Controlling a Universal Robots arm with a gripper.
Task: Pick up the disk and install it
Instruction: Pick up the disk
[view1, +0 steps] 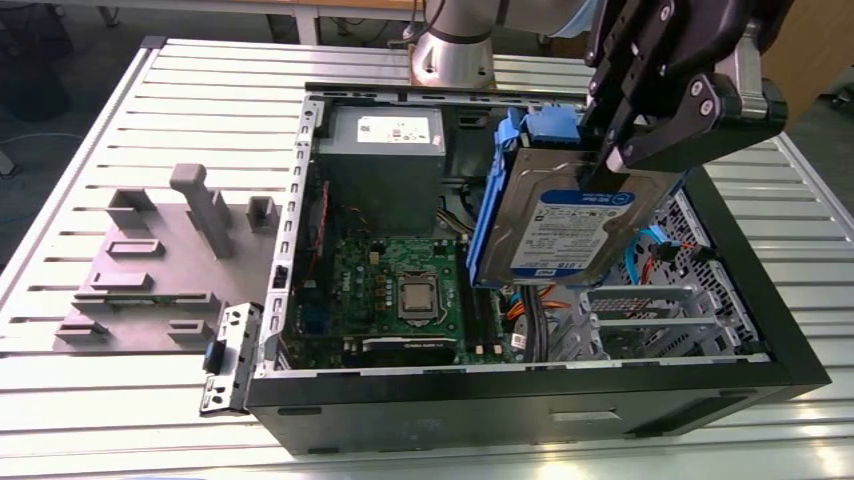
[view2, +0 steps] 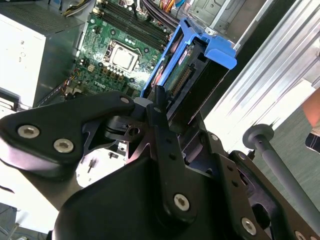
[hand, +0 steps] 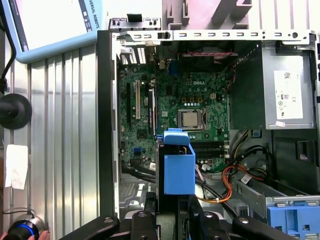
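Observation:
The disk (view1: 567, 225), a silver drive with a white-and-blue label and a blue side bracket (view1: 510, 150), hangs tilted on edge above the open computer case (view1: 534, 400). My gripper (view1: 603, 170) is shut on the disk's upper edge, at the exterior view's upper right. The disk is over the case's right half, beside the motherboard (view1: 400, 295) and above the drive cage (view1: 654, 315). In the first wrist view the blue bracket (hand: 178, 170) juts out over the motherboard (hand: 175, 105). In the second wrist view the black fingers (view2: 159, 112) clamp the disk (view2: 192, 70).
A grey power-supply box (view1: 384, 160) fills the case's far corner. Orange and black cables (hand: 235, 180) run beside the cage. A grey stand with posts (view1: 160, 265) sits on the slatted table (view1: 80, 150) at the exterior view's left. A screen device (hand: 50, 22) lies outside the case.

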